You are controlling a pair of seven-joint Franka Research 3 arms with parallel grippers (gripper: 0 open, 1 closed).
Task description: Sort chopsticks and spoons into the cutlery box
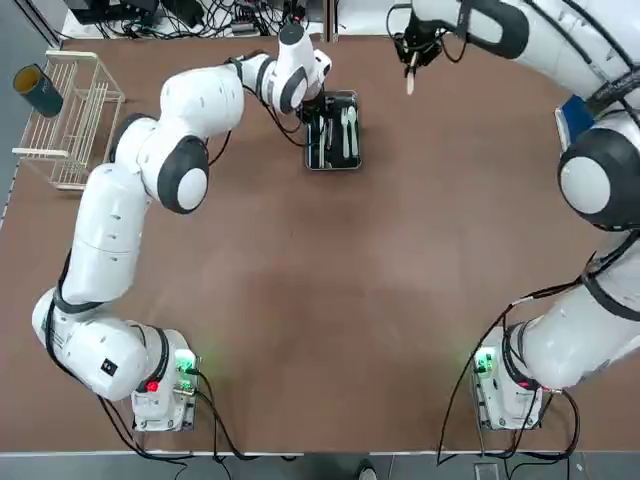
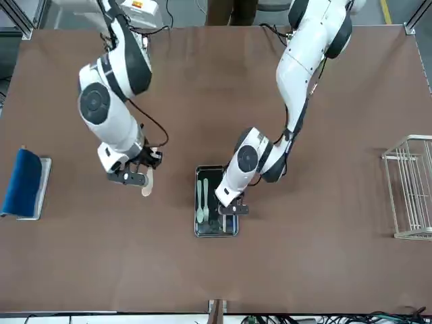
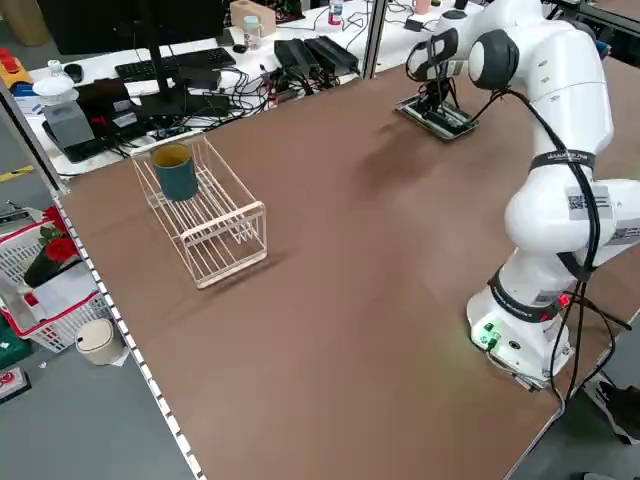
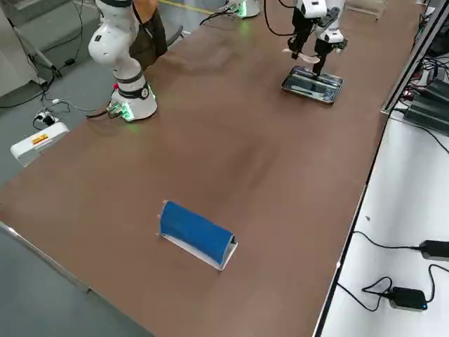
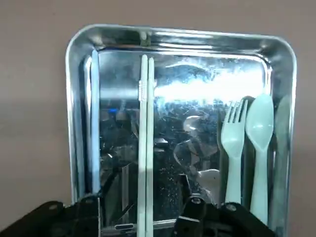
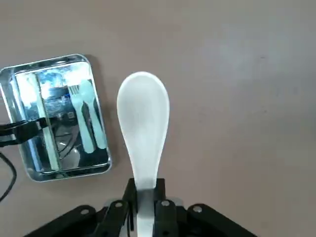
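Observation:
The cutlery box [image 1: 355, 128] is a shiny metal tray at the far middle of the table. My left gripper [image 5: 143, 207] hangs low over it, open, with a pair of pale chopsticks [image 5: 145, 148] lying lengthwise in the box between its fingers. On the box's other side lie a white spoon [image 5: 260, 128] and a white fork [image 5: 232, 133]. My right gripper [image 6: 144, 192] is shut on the handle of another white spoon [image 6: 143, 123]. It holds that spoon in the air above bare table, to the right of the box [image 6: 49, 61] in the top view.
A white wire rack [image 1: 75, 120] with a teal cup [image 1: 38, 90] stands at the far left. A grey tray with a blue cloth [image 2: 23, 182] sits at the table's right edge. The left arm's elbow [image 1: 180, 165] arches over the left half of the table.

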